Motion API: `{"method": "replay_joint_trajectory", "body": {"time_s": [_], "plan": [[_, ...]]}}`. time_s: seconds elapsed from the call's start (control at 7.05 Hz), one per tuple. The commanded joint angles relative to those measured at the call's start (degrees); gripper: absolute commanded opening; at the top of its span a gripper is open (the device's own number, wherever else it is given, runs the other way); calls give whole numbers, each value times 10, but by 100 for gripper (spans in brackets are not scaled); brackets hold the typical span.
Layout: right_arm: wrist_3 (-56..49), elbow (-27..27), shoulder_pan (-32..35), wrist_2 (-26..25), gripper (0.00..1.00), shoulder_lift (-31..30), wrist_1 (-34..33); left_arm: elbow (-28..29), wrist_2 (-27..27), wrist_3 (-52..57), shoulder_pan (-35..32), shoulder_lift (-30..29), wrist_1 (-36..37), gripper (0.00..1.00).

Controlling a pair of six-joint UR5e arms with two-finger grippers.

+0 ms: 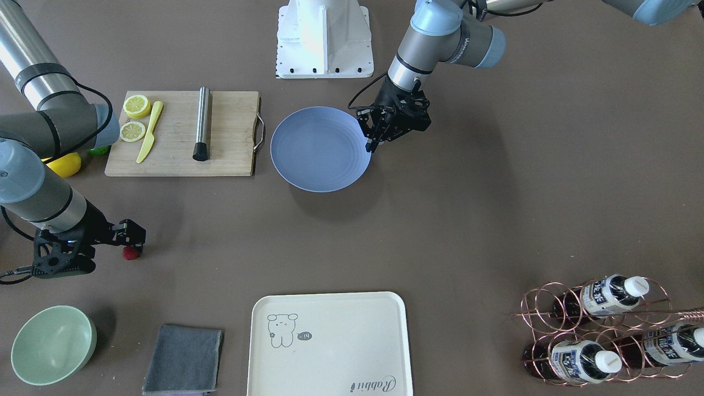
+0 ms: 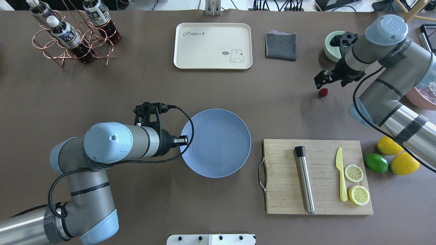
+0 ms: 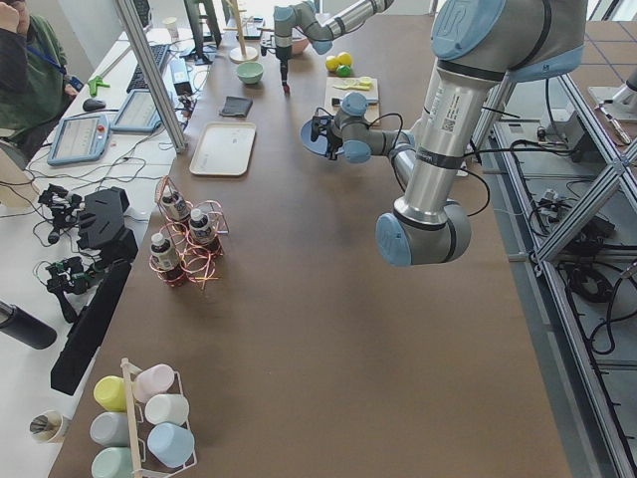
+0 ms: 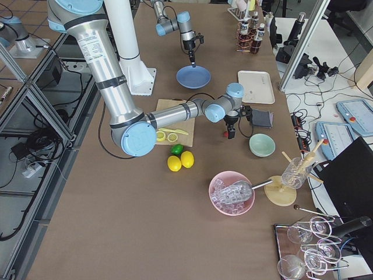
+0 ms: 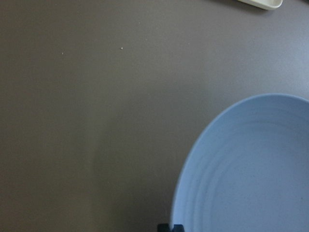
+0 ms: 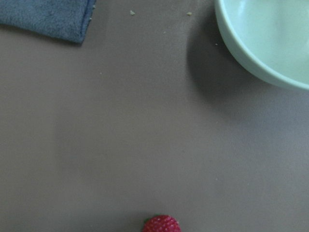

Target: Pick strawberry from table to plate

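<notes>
Since no fingertips show at the bottom of the right wrist view, where the strawberry (image 6: 161,224) sits at the frame's edge, the right gripper (image 1: 135,236) looks to have its jaws parted with nothing between them. It hangs low with its tips just beside the berry, which rests on the table (image 1: 467,220), well apart from the plate (image 1: 322,148). That pose reads as lining up for the grasp, which is not yet made. The left gripper (image 1: 373,144) is closed on the plate's rim and holds the plate. It keeps the plate up off the table, probably gripping the rim so the plate's middle is free to receive the berry. Farther out, the green bowl (image 6: 260,43) and grey cloth (image 6: 48,17) lie near the berry on the operators' side. The cutting board (image 1: 176,154) lies beside the plate, so the carry will likely skirt it
</notes>
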Motion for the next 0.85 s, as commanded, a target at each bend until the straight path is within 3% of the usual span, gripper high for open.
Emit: {"method": "replay_joint_trajectory", "body": {"time_s": [0.0,0.71], "plan": [[1,-22,-3,0,100,14,0,1,0,2,1,0,0,0],[3,-23,-10,6,100,11,0,-1,-3,4,-1,3,0,0]]}}
